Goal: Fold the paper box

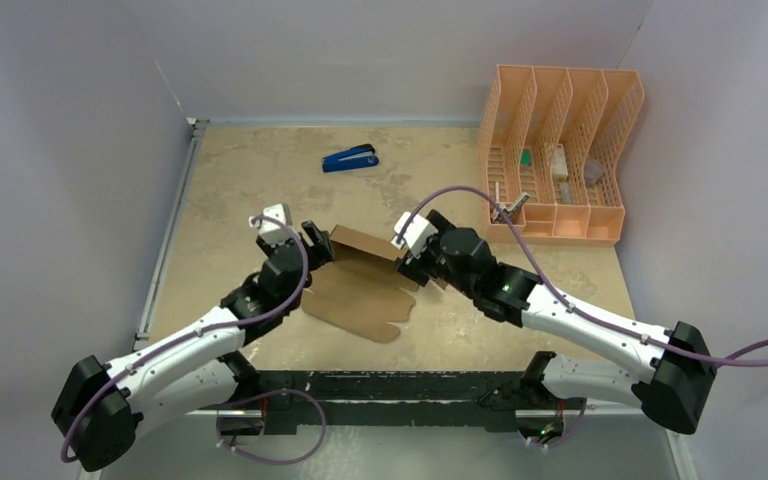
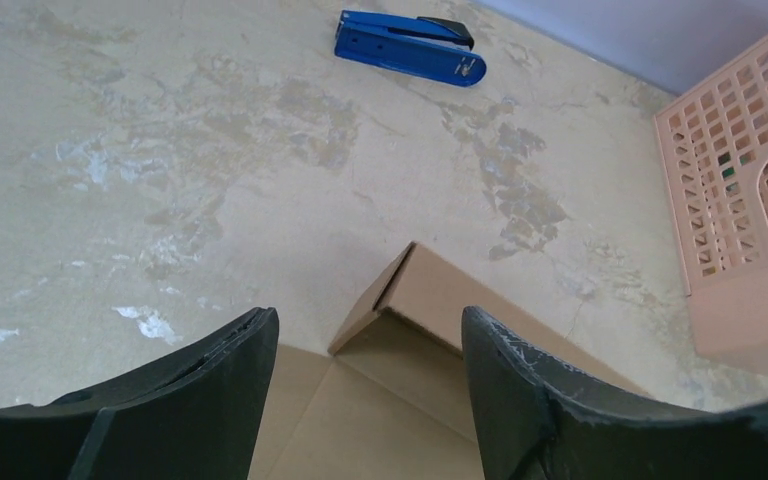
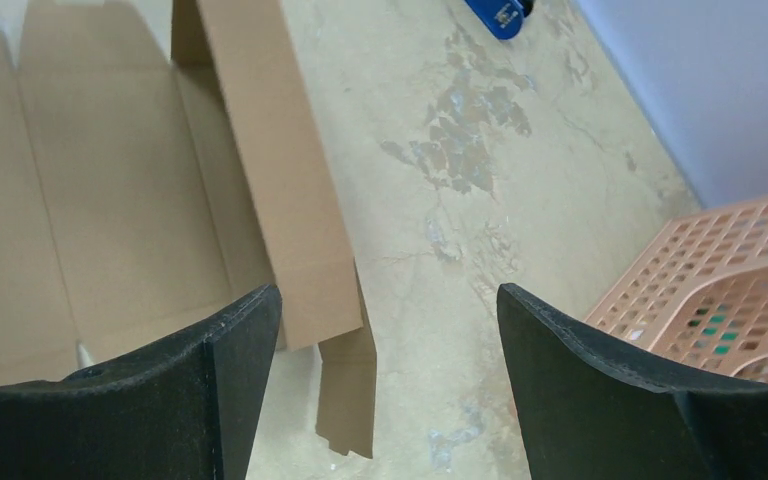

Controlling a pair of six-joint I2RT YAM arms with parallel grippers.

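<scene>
Mid-fold: paper box on the table between the arms, far wall up, rest flat.

My left gripper hovers part open just short of that wall's left corner. The right gripper hangs spread over its right end. Neither pinches anything. I judge the wall-raising step to be in hand. Next I need to catch a flat flap and crease it upright without knocking the raised wall down.
</scene>
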